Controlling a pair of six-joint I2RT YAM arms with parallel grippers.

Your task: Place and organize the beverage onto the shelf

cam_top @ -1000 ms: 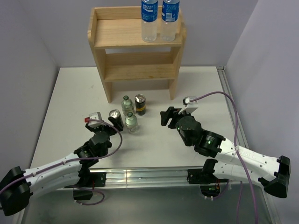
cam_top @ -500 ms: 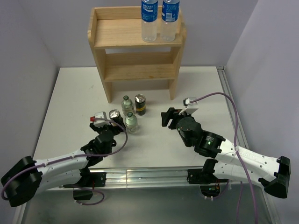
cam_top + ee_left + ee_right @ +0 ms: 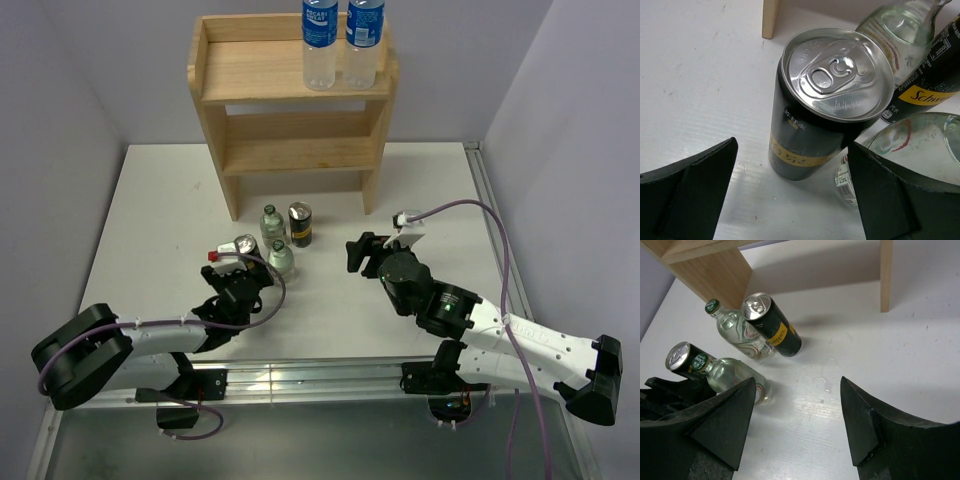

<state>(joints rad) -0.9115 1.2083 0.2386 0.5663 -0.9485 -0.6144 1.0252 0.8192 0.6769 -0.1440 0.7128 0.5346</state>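
Note:
On the shelf's (image 3: 250,75) top tier stand two blue-labelled plastic bottles (image 3: 320,45) (image 3: 364,40). On the table in front of the shelf are a glass bottle (image 3: 271,222), a dark can (image 3: 300,224), a second can (image 3: 245,246) and a nearer glass bottle (image 3: 281,258). My left gripper (image 3: 246,268) is open and low, with its jaws on either side of the second can (image 3: 810,125) and not touching it. The nearer glass bottle (image 3: 890,150) lies against the left gripper's right finger. My right gripper (image 3: 358,252) (image 3: 797,385) is open over bare table, right of the drinks.
The shelf's lower tier (image 3: 295,155) holds nothing. Its right leg (image 3: 885,275) stands beyond my right gripper. A small wet smear (image 3: 822,382) marks the table. The table's right edge rail (image 3: 490,200) runs along the right side.
My left arm has moved down, bringing its open jaws around the nearer can. The right gripper has hardly moved.

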